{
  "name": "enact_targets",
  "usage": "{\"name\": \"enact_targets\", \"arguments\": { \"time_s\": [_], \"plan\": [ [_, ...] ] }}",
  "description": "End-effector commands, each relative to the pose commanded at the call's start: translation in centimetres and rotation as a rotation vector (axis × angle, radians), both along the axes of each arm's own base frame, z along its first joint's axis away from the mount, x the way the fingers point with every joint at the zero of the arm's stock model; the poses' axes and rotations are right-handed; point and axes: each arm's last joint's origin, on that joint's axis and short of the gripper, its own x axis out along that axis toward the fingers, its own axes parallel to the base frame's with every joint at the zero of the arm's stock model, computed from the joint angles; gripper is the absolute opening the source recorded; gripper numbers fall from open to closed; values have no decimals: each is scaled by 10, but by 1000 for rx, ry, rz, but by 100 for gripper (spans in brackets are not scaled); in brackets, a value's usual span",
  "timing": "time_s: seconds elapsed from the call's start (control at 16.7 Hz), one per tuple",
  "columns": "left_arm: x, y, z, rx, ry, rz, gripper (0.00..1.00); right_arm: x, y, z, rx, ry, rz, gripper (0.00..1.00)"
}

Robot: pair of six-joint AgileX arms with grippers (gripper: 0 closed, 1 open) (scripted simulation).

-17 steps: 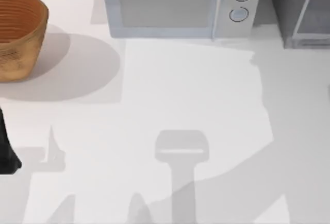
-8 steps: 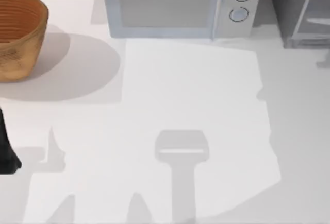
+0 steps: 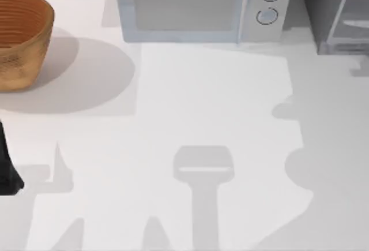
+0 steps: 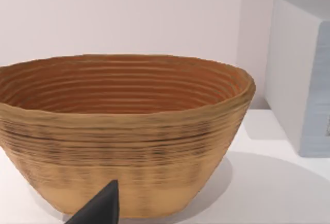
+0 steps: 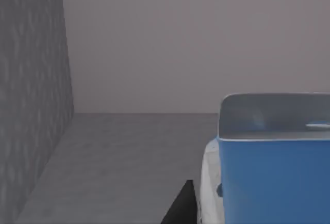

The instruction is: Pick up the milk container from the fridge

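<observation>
The milk container (image 5: 273, 177), a carton with a bright blue face and whitish top and side, stands close in the right wrist view on the grey floor inside the fridge (image 5: 129, 152). A black tip of my right gripper (image 5: 181, 208) pokes in just beside the carton's whitish side; whether it touches is unclear. In the top view the fridge (image 3: 323, 8) is the dark grey box at the back right, its pale door panel in a silvery frame. My left arm (image 3: 7, 173) is parked at the table's left edge.
A woven brown basket (image 3: 20, 37) sits at the back left, right in front of the left wrist camera (image 4: 124, 131). The light-grey microwave (image 3: 196, 6) with two dials stands at the back centre. The fridge's grey inner wall (image 5: 31, 95) rises beside the carton.
The large shadow on the table's right side has changed outline, with rounded bulges now along its edge. The left arm, basket and microwave have not moved.
</observation>
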Motion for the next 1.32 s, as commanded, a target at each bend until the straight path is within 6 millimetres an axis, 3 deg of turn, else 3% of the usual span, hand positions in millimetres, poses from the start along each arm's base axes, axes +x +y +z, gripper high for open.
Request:
{"name": "enact_targets", "arguments": {
  "time_s": [0.18, 0.3, 0.48, 0.6, 0.78, 0.96, 1.32],
  "plan": [
    [0, 0, 0, 0, 0, 0, 100, -22, 13, 33, -4, -4, 3, 0],
    [0, 0, 0, 0, 0, 0, 100, -47, 24, 58, -7, -8, 3, 0],
    [0, 0, 0, 0, 0, 0, 100, -100, 42, 89, -8, -19, 1, 0],
    [0, 0, 0, 0, 0, 0, 100, -141, 53, 97, -7, -26, 0, 0],
    [0, 0, 0, 0, 0, 0, 100, -198, 66, 91, -4, -40, -2, 0],
    [0, 0, 0, 0, 0, 0, 100, -235, 73, 67, 0, -38, -1, 0],
    [0, 0, 0, 0, 0, 0, 100, -260, 78, 24, 2, -5, 1, 0]
  ]
}}
